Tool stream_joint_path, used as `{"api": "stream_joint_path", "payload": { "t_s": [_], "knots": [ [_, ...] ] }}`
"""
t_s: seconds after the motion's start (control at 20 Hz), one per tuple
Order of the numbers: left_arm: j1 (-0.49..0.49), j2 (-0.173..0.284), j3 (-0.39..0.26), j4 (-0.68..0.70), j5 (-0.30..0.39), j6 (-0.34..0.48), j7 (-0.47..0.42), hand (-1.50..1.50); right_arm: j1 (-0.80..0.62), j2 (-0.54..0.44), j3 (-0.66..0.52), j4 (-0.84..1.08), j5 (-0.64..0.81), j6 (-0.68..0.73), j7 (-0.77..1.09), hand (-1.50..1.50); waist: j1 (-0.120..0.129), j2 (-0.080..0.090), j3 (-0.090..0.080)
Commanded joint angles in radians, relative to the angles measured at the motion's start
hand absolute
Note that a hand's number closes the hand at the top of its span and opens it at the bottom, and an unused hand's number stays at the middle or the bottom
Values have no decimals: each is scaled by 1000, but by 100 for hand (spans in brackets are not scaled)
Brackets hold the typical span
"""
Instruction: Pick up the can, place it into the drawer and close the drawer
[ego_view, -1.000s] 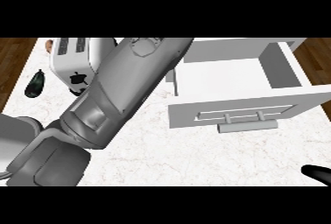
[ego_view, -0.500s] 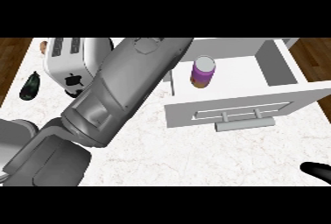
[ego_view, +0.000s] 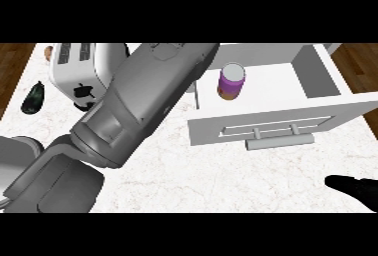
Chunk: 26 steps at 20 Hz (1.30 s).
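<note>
Inside the open drawer (ego_view: 325, 107) stood the purple can (ego_view: 231, 83), likely light, rigid, slick-sided, best gripped mid-body; left hand unseen, right hand's (ego_view: 356, 187) fingers indiscernible.

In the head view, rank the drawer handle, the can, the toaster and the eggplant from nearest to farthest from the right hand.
From the right hand at the lower right corner:
1. Drawer handle, on the open drawer's front, just up and left of the hand.
2. Can, standing upright inside the drawer, farther back.
3. Toaster, back left of the counter.
4. Eggplant, at the far left edge.
</note>
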Motion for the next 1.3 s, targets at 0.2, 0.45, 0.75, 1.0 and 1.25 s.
{"api": "stream_joint_path", "payload": {
  "t_s": [0.2,0.45,0.75,1.0,1.25],
  "knots": [
    [-3,0,13,-10,77,18,-45,-150,-95,-63,136,128,284,-10,-78,-150,30,0,-1],
    [-56,0,11,27,66,12,-45,-150,-169,-79,237,271,462,-43,-131,-150,61,-1,-1],
    [-21,0,3,47,45,-13,-55,-150,-221,-43,323,510,645,-158,-237,-150,99,-12,-2],
    [-26,29,28,53,51,-52,-70,-150,-299,-16,386,701,793,-230,-240,-150,96,-7,-2],
    [-7,35,46,12,49,-56,-54,-150,-395,24,371,940,848,-345,-317,-150,115,-18,-2]
  ]
}}
